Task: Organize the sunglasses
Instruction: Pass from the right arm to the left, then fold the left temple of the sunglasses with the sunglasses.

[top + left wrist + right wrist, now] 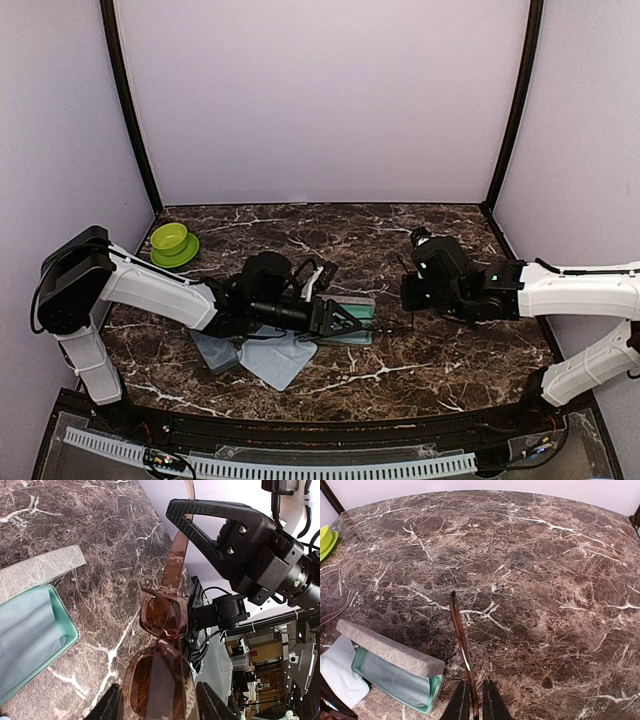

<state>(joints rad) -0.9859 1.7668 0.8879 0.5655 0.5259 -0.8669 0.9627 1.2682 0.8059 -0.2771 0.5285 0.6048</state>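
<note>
The left arm (150, 288) was built of smooth white shells joined by chunky black joints, with a large black block (75, 275) at its shoulder and a thin black cable (36, 305) looped beside it. The right arm (580, 290) matched it: white links and black housings (445, 275) at the wrist. The left hand (160, 705) showed only two matte black fingers (109, 706). The right hand (476, 705) had the same narrow black fingertips (461, 705). Seen side-on, one of its fingers was an open triangular frame (215, 527) of black plastic, fixed to a blocky black mount by two silvery screws (243, 529). Behind the mount sat a ribbed black collar (300, 577), with black cables (280, 505) above it.
</note>
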